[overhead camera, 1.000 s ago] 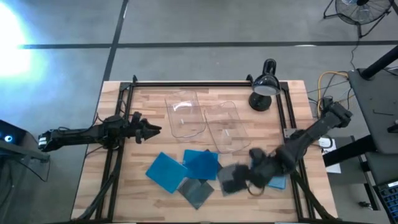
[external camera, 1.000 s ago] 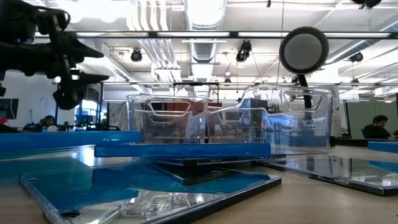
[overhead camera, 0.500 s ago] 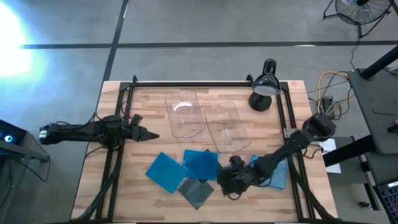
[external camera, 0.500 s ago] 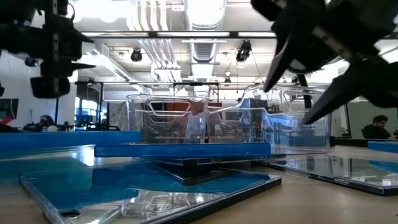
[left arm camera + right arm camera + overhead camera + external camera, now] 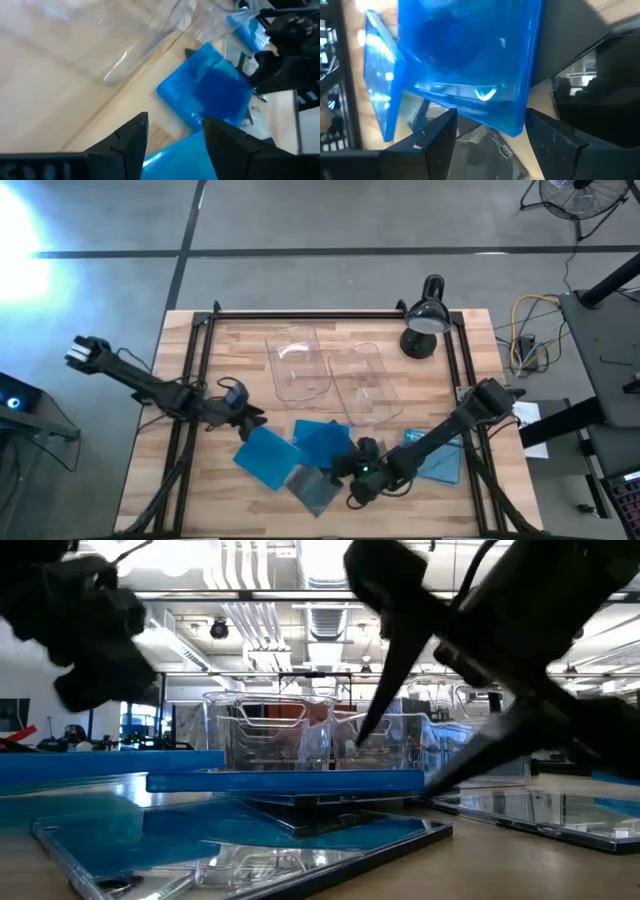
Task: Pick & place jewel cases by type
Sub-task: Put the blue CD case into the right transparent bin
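Note:
Blue jewel cases lie flat on the table: one at left (image 5: 264,457), one in the middle (image 5: 323,442) overlapping dark grey cases (image 5: 315,488), and one at right (image 5: 441,461) under the right arm. My left gripper (image 5: 254,418) is open, just beyond the left blue case's far corner; its wrist view shows the middle blue case (image 5: 207,92) ahead. My right gripper (image 5: 345,471) is open and low at the middle blue case's near right corner (image 5: 485,75), with a finger on either side of it. I cannot tell whether it touches.
Two clear plastic trays (image 5: 298,365) (image 5: 365,385) stand side by side beyond the cases, in the table's far middle. A black desk lamp (image 5: 424,320) stands at the far right corner. Dark frame rails (image 5: 196,360) run along the table's left, far and right edges.
My left gripper has moved a short way from inside the left rail toward the near side and right, down to the left blue case. My right gripper has travelled left from over the grey case just right of the middle blue case to that blue case and dropped low. The cases have kept their places.

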`<state>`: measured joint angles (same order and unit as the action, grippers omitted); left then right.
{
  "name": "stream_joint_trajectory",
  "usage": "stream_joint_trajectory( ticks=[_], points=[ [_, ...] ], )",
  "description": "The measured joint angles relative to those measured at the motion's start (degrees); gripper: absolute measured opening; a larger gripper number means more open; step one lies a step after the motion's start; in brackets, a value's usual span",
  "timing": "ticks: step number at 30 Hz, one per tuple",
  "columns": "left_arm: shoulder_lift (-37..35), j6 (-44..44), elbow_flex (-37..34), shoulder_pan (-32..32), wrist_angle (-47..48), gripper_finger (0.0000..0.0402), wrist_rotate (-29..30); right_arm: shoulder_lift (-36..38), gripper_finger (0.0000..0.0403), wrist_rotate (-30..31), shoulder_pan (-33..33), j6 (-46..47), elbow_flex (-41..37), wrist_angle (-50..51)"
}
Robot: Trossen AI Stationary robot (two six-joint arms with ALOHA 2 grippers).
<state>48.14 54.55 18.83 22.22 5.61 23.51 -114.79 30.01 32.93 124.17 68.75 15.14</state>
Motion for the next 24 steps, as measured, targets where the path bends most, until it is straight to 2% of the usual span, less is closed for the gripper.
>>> stream_joint_trajectory(
  ticks=[4,13,19,24],
  points=[
    [9.4,-6.5,4.6,0.0,0.5,0.0170,-0.5,-2.1,0.0226,-0.3,0.4,1.6,1.6,1.0],
    [28.8,-19.5,16.6,-1.1,-0.5,0.0169,-0.5,-2.6,0.0226,3.0,0.6,4.0,1.4,1.7],
    [40.4,-20.1,21.4,-3.1,-0.2,0.0169,-2.6,-4.1,0.0226,6.2,0.0,4.9,1.4,1.8],
    [46.2,-20.4,24.6,-3.7,-0.8,0.0169,-5.4,-4.4,0.0226,8.4,-0.4,4.3,1.2,0.0]
  ],
)
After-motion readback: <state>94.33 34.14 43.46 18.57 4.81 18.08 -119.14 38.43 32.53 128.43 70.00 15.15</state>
